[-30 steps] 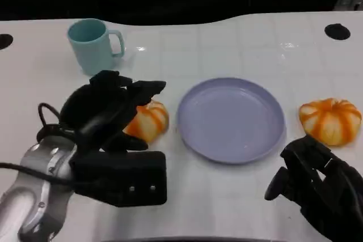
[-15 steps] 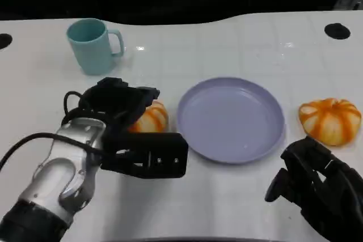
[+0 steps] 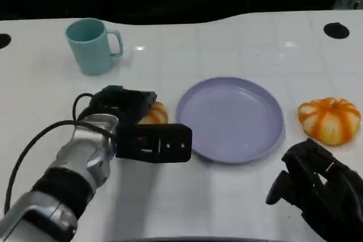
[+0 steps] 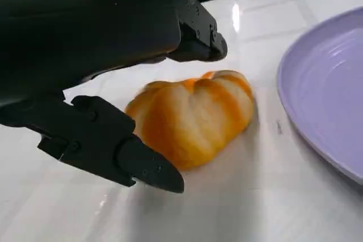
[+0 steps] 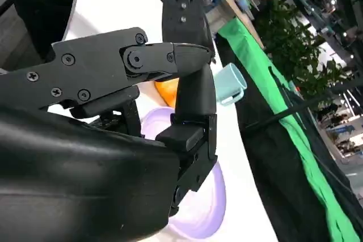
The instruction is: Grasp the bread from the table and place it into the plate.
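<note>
**None of the placing is done; the bread is only being approached**

Two pumpkin-shaped breads are seen on the table (image 3: 227, 38). The bread (image 3: 152, 114) left of the plate (image 3: 229, 119) is straddled by the left hand (image 3: 131, 118); its fingers (image 4: 102, 143) are spread apart either side in the left wrist view, with no firm contact seen. The second bread (image 3: 329, 118) is left untouched right of the plate. The right hand (image 3: 317, 188) is held near the table edge, fingers curled on nothing. Grasp, lift and placement are judged outstanding. A teal mug (image 3: 92, 45) is set well apart.
</note>
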{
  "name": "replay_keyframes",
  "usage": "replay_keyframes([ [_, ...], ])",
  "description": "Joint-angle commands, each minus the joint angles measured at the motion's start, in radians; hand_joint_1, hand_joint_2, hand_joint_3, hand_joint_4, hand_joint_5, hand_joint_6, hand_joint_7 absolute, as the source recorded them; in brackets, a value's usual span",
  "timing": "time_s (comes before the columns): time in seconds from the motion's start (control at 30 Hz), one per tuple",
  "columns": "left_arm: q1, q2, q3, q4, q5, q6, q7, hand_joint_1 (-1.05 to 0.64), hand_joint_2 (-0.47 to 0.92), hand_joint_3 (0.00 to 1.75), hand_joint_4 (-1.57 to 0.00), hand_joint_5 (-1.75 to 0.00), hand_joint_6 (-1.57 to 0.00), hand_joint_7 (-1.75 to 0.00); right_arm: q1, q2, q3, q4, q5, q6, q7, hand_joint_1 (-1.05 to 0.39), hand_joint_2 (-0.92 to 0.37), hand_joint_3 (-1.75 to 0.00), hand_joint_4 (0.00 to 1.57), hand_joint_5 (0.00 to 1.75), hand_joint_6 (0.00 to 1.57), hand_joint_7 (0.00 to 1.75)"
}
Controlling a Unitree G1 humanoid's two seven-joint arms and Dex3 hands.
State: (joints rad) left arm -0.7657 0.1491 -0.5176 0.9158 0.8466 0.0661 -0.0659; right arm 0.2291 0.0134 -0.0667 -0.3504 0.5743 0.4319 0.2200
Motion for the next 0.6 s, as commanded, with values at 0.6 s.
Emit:
replay_keyframes([
  [0.6, -0.18, -0.028, -0.055, 0.375, -0.065, -0.147, 0.073, -0.29, 0.81, 0.01, -0.09, -0.1, -0.24, -0.02, 0.017, -0.011, -0.012, -0.02, 0.014, 0.002, 0.002, -0.53, -0.92, -0.22, 0.64, 1.75, 0.52, 1.58],
])
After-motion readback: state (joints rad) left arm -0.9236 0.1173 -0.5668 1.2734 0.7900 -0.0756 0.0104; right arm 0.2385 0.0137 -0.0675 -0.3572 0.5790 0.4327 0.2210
